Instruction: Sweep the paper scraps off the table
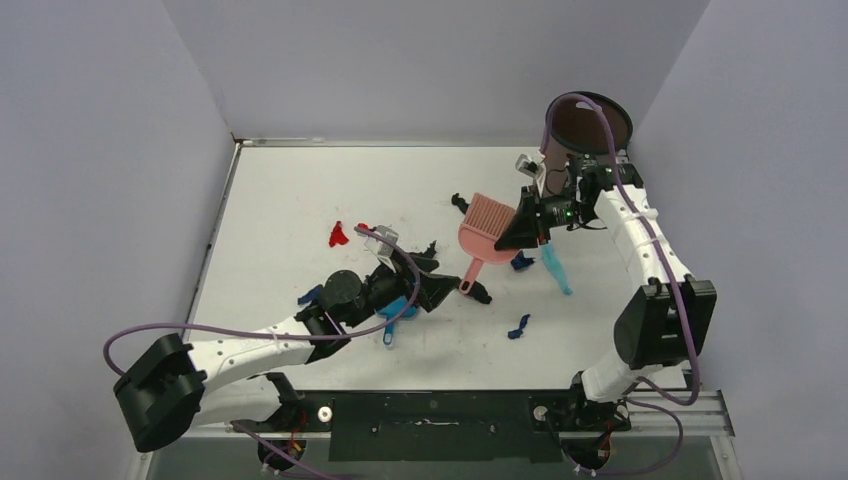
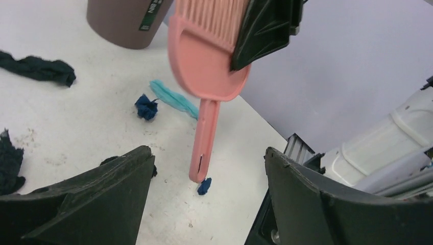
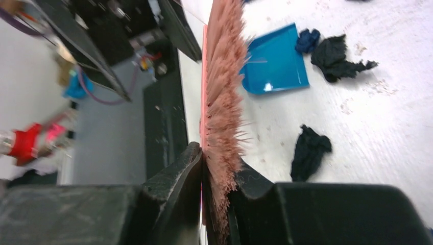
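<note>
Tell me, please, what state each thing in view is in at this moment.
left claw: open, holding nothing.
right claw: shut on the bristle end of the pink brush.
pink brush: gripped, tilted, handle pointing down.
blue dustpan: lying flat on the table, no scraps in it.
paper scraps: scattered loose on the table, not yet swept up.
brown bin: upright, open at the top.

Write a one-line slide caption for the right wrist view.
Right gripper clamps the pink brush; blue dustpan and dark paper scraps lie on the table beyond.
</note>
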### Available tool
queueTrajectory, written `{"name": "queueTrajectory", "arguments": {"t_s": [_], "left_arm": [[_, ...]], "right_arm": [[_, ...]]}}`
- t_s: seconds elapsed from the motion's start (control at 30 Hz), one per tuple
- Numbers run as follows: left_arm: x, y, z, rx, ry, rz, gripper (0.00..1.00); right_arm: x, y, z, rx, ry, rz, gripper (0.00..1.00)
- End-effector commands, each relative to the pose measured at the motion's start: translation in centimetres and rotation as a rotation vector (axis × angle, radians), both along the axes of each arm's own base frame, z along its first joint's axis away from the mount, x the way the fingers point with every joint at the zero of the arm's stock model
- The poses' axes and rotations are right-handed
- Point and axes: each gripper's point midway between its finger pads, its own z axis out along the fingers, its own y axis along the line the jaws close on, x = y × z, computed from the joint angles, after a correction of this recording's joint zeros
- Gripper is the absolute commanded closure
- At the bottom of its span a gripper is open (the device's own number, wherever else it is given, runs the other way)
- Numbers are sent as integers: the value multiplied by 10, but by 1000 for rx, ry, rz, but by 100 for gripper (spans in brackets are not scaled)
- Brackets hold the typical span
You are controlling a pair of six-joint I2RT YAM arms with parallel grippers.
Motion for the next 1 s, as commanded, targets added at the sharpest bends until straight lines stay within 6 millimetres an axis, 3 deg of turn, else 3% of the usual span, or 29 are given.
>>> {"name": "queueTrajectory", "arguments": {"t_s": [0.0, 0.17, 0.37, 0.53, 0.67, 0.8, 0.97], "left_arm": [[23, 0, 21, -262, 68, 57, 24], [30, -19, 16, -352, 129, -15, 33], [31, -34, 28, -386, 149, -102, 49], [29, -45, 18, -377, 204, -149, 60], [24, -54, 12, -357, 218, -184, 62], [24, -58, 4, -323, 226, -164, 49], [25, -55, 3, -322, 219, -135, 53]], "right_arm": [[18, 13, 40, 257, 106, 5, 95], [36, 3, 40, 297, 161, -39, 95], [31, -4, 37, 299, 167, -65, 95], [26, -6, 40, 299, 163, -74, 95], [26, -13, 43, 301, 151, -94, 95], [23, -17, 51, 305, 135, -107, 95], [14, -16, 55, 304, 117, -104, 95]]}}
